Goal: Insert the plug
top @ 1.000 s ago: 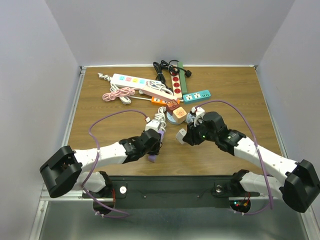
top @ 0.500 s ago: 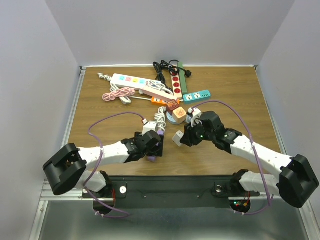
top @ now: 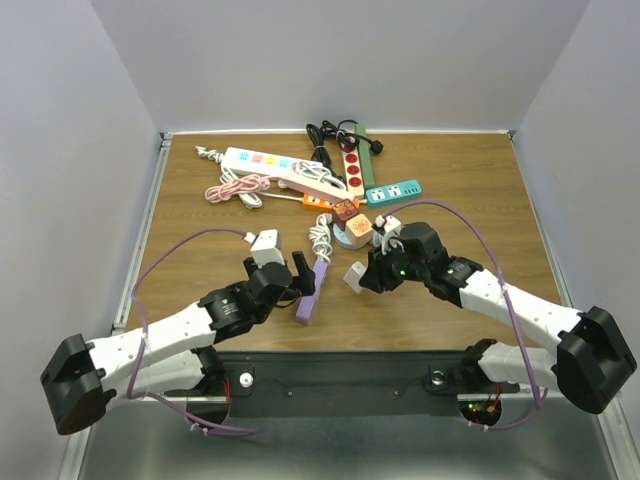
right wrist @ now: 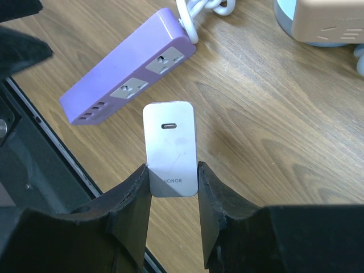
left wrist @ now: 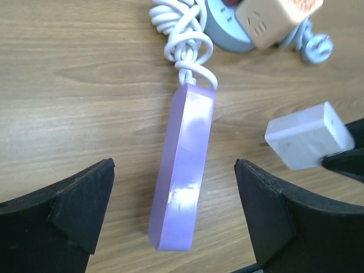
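1. Table (top: 185, 215) of brown wood carries everything, and both arms reach over it from the near edge.
2. Left arm (top: 170, 335) is raised and points to the middle; right arm (top: 510, 300) comes in from the other side, so the two ends are near each other.
3. Heap of power strips lies at the far middle of the table: a long white one with coloured sockets (top: 262, 163), one with red sockets (top: 352, 165), a teal one (top: 393, 191) and a pink cable (top: 237, 188) beside them.
4. Purple power strip (top: 309, 292) lies apart from the heap, nearer to the arms. Its sockets show only in the right wrist view (right wrist: 128, 85); the left wrist view (left wrist: 185, 170) shows a plain narrow side. A coiled white cord (left wrist: 185, 34) leaves its far end.
5. Left gripper (top: 300, 275) is spread fully wide and holds nothing. Both fingers are well above the table, to the left of the purple strip, and neither finger touches it.
6. Right gripper (right wrist: 170, 170) is closed on the white plug (right wrist: 169, 149), one finger on each flat side, and it has the lower half of the plug.
7. White plug (top: 354, 275) is therefore in the right gripper, just to the right of the purple strip and apart from it.
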Action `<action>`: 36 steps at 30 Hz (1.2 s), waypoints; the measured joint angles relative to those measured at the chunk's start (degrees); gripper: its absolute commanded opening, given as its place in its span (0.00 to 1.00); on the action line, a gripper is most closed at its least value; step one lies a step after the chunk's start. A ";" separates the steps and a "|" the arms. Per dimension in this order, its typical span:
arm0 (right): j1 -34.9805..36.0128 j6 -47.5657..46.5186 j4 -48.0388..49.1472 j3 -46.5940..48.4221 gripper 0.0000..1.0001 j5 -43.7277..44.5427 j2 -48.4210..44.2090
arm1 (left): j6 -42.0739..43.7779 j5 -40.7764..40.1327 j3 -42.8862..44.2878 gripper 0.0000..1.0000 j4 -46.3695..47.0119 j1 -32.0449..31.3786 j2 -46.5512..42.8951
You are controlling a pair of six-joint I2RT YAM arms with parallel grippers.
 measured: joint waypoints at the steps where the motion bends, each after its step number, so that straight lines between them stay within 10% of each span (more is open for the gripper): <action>1: 0.00 0.11 0.00 0.00 0.00 0.09 -0.24 | -1.62 -0.59 -0.72 0.95 -0.15 0.20 -1.55; 10: 0.00 0.85 0.42 0.00 0.00 0.66 -2.45 | 0.55 -6.97 -5.42 0.72 3.41 2.03 -17.14; 19: 0.00 2.23 1.60 -0.33 0.00 1.20 -2.64 | 3.45 -8.66 7.43 0.59 -1.27 -2.80 10.91; 36: 0.00 3.58 2.08 -4.46 0.00 2.14 -6.38 | 3.28 -12.00 14.93 0.57 -8.98 -11.13 24.52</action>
